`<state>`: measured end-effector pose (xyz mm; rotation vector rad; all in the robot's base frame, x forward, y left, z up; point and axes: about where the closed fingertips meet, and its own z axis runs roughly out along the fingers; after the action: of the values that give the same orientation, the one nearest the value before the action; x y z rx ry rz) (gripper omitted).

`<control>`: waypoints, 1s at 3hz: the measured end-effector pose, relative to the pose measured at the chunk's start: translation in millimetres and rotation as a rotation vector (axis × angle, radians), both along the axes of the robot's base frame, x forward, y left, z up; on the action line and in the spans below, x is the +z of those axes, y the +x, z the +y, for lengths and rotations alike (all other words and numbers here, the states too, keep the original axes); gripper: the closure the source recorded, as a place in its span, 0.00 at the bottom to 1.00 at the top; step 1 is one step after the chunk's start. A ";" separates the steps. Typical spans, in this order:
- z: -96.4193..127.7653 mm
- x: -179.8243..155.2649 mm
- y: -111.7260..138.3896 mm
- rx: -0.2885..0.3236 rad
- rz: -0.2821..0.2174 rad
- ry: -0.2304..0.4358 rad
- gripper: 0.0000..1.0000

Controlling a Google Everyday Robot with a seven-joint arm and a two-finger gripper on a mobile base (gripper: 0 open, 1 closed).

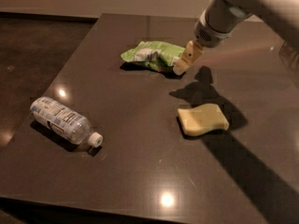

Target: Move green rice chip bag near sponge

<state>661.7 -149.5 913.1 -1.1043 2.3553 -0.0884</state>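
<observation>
The green rice chip bag (152, 56), crumpled light-green foil with white patches, lies on the dark table toward the back middle. The pale yellow sponge (202, 119) with wavy edges lies to the right of centre, well in front of the bag and apart from it. My gripper (186, 59) comes down from the upper right and hangs just above the bag's right end. It holds nothing.
A clear plastic water bottle (64, 121) with a white cap lies on its side at the left front. The dark table (140, 171) ends at the left and front edges. The arm's shadow falls across the table to the right of the sponge.
</observation>
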 end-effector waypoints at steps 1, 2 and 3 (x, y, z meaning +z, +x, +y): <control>11.0 -22.1 22.2 -0.038 -0.014 0.023 0.00; 24.7 -40.7 36.3 -0.040 -0.016 0.037 0.00; 42.1 -53.9 47.4 -0.034 -0.008 0.071 0.00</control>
<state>709.1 -107.4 859.3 -1.0282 2.3516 -0.0208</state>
